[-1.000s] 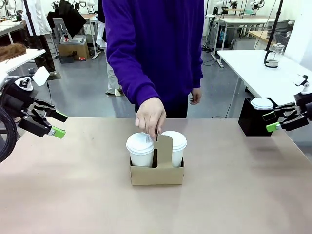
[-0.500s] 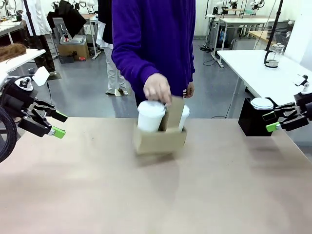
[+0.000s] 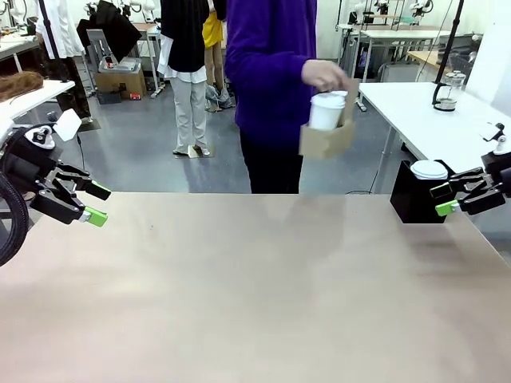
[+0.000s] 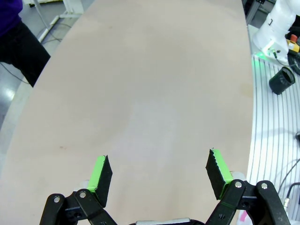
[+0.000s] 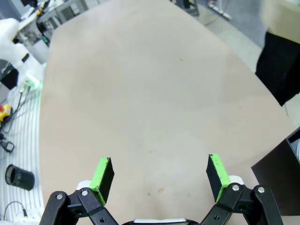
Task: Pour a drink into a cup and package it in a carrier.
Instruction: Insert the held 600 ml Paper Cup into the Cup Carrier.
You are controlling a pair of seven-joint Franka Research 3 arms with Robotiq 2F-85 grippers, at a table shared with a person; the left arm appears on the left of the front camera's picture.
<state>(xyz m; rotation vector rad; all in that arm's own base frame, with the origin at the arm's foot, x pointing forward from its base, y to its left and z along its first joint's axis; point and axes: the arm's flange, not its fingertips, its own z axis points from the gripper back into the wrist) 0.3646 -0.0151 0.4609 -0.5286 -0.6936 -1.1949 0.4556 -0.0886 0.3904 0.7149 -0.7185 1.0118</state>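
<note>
A person in a purple top stands beyond the table's far edge and holds the brown cardboard carrier (image 3: 326, 140) in the air by its handle. A lidded white cup (image 3: 326, 111) stands in it. The hand (image 3: 323, 75) grips the top of the handle. The drink is out of view. My left gripper (image 3: 99, 204) hovers open over the table's left edge with nothing in it, also seen in the left wrist view (image 4: 159, 176). My right gripper (image 3: 441, 199) is open and holds nothing at the right edge, its jaws wide in the right wrist view (image 5: 161, 176).
A black box (image 3: 413, 199) with a white-lidded cup (image 3: 429, 169) on it stands at the table's far right, just behind my right gripper; its corner (image 5: 280, 176) appears in the right wrist view. The tan table (image 3: 255, 295) lies between the arms. A glass vessel (image 3: 448, 91) sits on a white table behind.
The person lifted the carrier with its cups off the middle of the table and carried it up and to the right, beyond the far edge. Both grippers stayed still.
</note>
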